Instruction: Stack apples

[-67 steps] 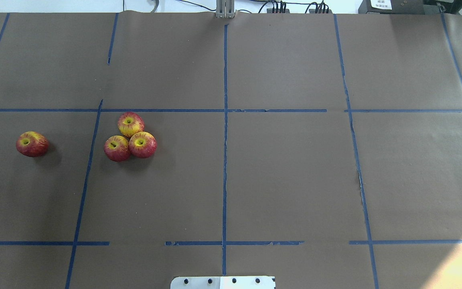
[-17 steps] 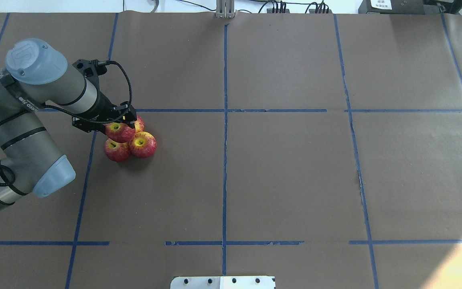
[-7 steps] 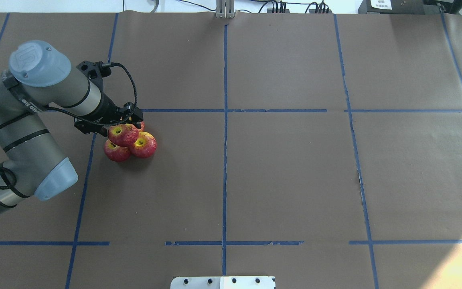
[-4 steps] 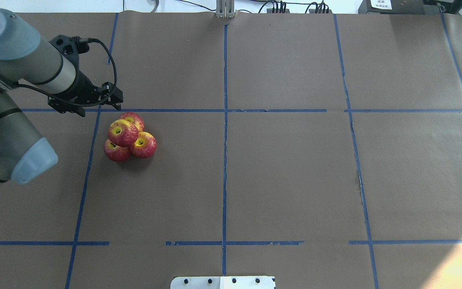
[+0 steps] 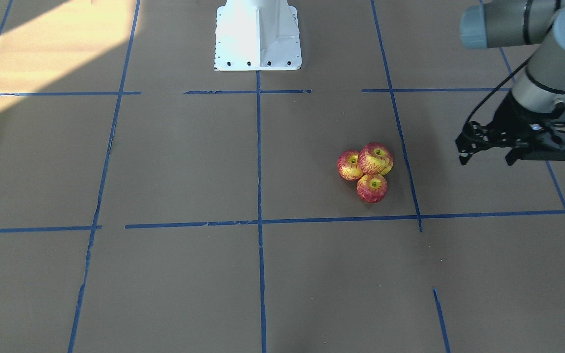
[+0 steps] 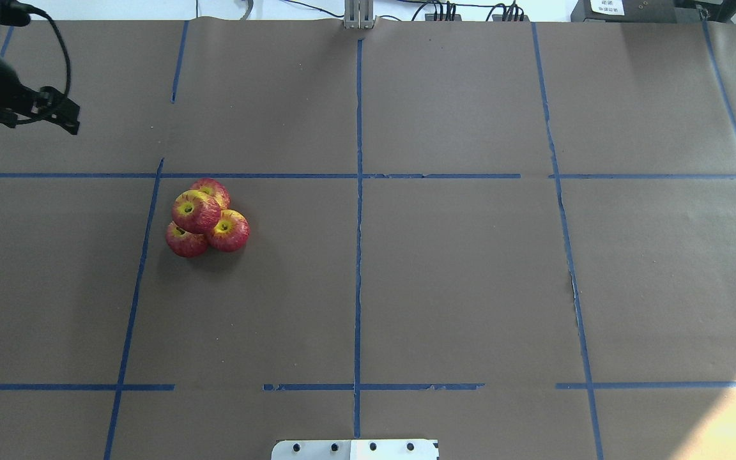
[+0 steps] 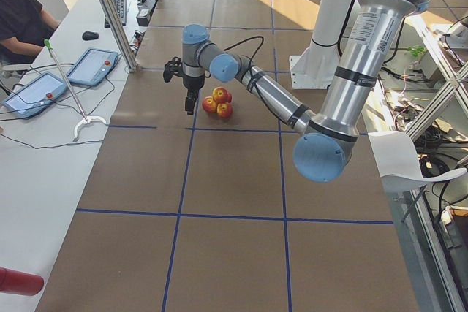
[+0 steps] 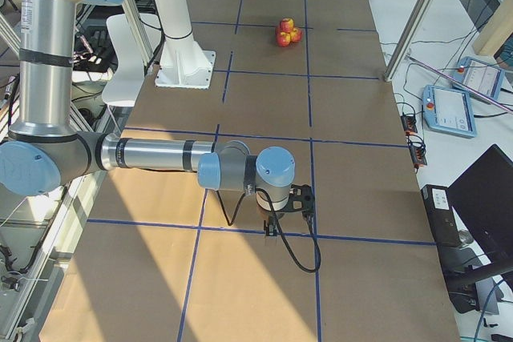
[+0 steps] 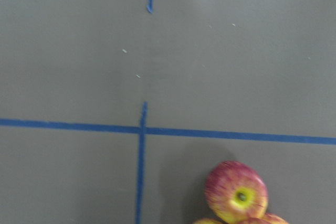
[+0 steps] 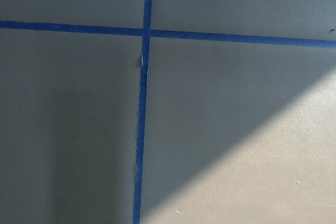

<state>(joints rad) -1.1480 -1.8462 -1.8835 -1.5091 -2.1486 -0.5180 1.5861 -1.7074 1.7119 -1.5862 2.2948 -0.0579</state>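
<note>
Four red-and-yellow apples sit in one cluster on the brown paper. Three rest on the table: the back apple (image 6: pixel 216 188), the front left apple (image 6: pixel 184 243) and the front right apple (image 6: pixel 230 231). The fourth apple (image 6: pixel 195 210) (image 5: pixel 375 158) sits on top of them. The stack also shows in the exterior left view (image 7: pixel 219 101) and the exterior right view (image 8: pixel 286 31). My left gripper (image 6: pixel 39 120) (image 5: pixel 486 158) is open and empty, raised, to the far left of the stack. My right gripper (image 8: pixel 288 212) shows only in the exterior right view; I cannot tell if it is open or shut.
The white robot base plate (image 6: pixel 355 449) (image 5: pixel 257 34) sits at the table's near edge. Blue tape lines (image 6: pixel 358 191) grid the brown paper. A side bench with tablets (image 7: pixel 88 67) and an operator (image 7: pixel 18 12) runs beyond the far edge.
The left gripper carried the lone apple from the left, set it on top of the other three, let go, then rose and pulled away to the far left.
</note>
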